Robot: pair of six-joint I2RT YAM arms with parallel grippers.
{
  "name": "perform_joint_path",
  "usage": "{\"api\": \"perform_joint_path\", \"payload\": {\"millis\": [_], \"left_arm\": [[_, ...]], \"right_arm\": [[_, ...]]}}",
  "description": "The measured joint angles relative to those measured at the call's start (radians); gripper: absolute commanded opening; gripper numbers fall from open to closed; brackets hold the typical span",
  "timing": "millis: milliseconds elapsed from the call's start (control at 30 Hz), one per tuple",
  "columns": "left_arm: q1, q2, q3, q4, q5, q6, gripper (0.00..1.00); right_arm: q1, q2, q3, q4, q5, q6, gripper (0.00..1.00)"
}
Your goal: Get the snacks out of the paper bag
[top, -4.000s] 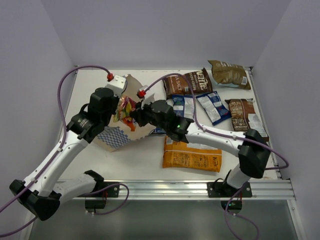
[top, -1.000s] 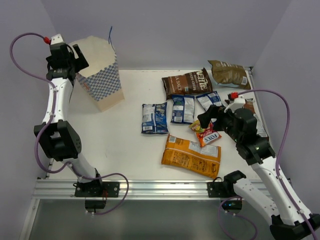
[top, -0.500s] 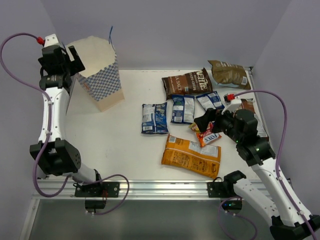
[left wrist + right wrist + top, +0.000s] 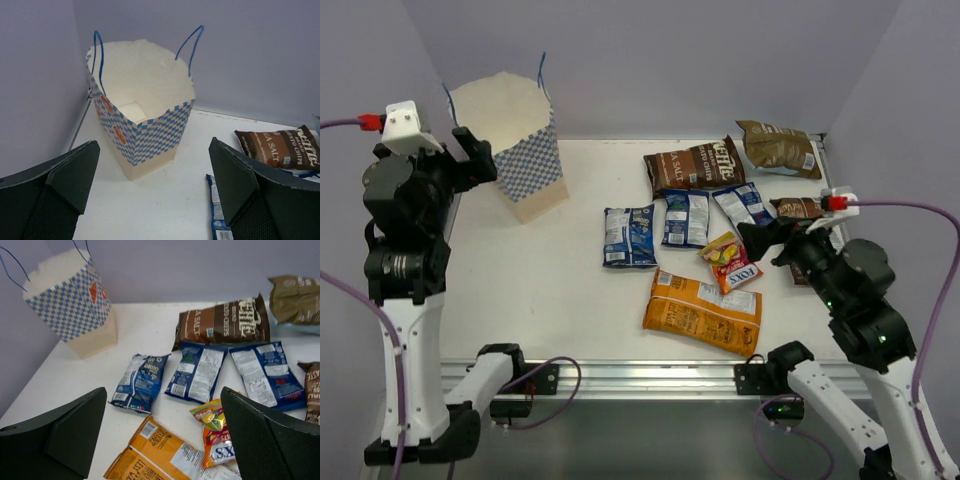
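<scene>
Paper bag (image 4: 525, 165) (checkered, upright) apart from flat crinkly snacks (image 4: 685, 218); L claw (image 4: 152, 147), R claw (image 4: 162, 395) spread wide, empty.

A lab test cell: white table (image 4: 570, 290) boxed by plain lilac walls (image 4: 670, 60).

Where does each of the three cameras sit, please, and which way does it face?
Top external: above and behind the arm bases, looking down on the table; both arms, left gripper and right gripper show.
Left wrist: raised at the left, facing the upright paper bag; its fingers flank the bottom.
Right wrist: raised at the right, facing left across the snacks; its fingers fill the bottom corners.
Shared: both wrist views catch the paper bag and one brown chip bag.
</scene>
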Motion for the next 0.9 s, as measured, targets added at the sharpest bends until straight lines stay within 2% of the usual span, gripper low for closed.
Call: {"api": "perform_joint_path", "payload": {"millis": [233, 400, 667, 900], "left_arm": [[-0.148, -0.233, -0.026, -0.035, -0.051, 0.054, 1.0], [-0.204, -0.335, -0.067, -0.059, -0.164, 0.076, 1.0], [-0.235, -0.377, -0.068, -0.08, -0.243, 0.076, 1.0], [-0.246, -0.377, -0.069, -0.08, -0.253, 0.083, 1.0]], "right_arm": [[0.0, -0.143, 0.106, -0.02, 0.16, -0.111, 0.99], [0.0, -0.254, 0.11, -0.026, 0.293, -0.211, 0.99], [0.0, -0.412, 0.142, 0.012, 0.415, -0.328, 0.99], [0.0, -0.459, 0.153, 0.039, 0.454, -0.368, 0.99]]}}
